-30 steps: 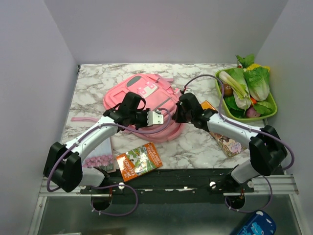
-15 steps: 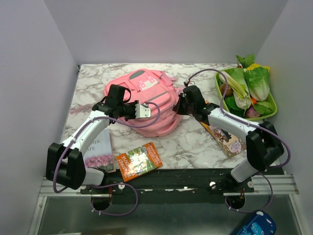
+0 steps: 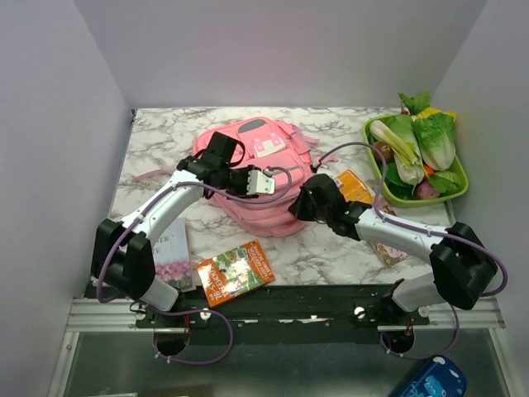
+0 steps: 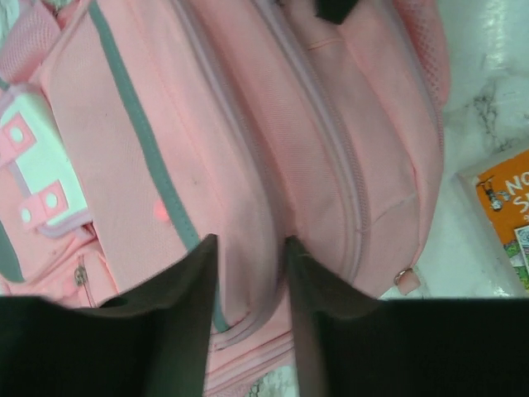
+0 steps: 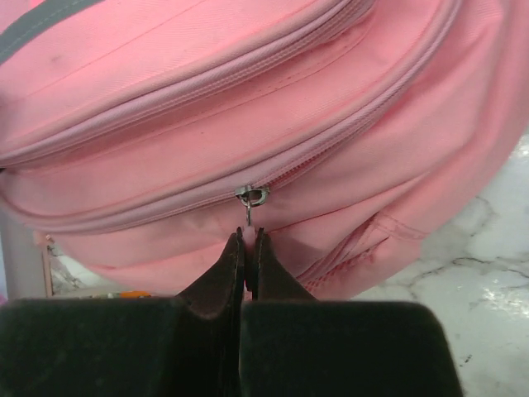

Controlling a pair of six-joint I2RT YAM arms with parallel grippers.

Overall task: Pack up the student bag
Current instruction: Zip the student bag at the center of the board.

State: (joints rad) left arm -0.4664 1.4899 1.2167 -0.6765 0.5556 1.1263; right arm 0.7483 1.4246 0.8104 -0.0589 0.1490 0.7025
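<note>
One student bag (image 3: 293, 155): large soft pink fabric backpack with grey-green panels and a white flap patch (image 4: 37, 157). It lies flat on the white-and-grey marble-patterned table (image 3: 331, 248), towards the far centre, between the two arms. A loose pink strap (image 3: 140, 175) trails off to its left.

One left gripper (image 4: 250, 241): black fingers set apart, poised over the bag's front panel. A pink zip seam shows in the gap between them. Whether the fingers touch the fabric cannot be told.

One right gripper (image 5: 248, 237): fingers pressed together, clamped on the small zip pull (image 5: 248, 217) that hangs from a metal slider on the bag's near right edge.

Two books near the left arm's base: one orange paperback with an illustrated cover (image 3: 235, 271), near the table's front edge, and one grey book with pink flowers (image 3: 169, 260), just beside the arm.

One further illustrated book (image 3: 388, 246), mostly covered by the right forearm.

The orange far end of that same book shows just beside the bag's right side.

One green plastic tray (image 3: 457, 192), far right corner of the table, holding leafy green vegetables (image 3: 434, 141) and some smaller pieces of produce.
</note>
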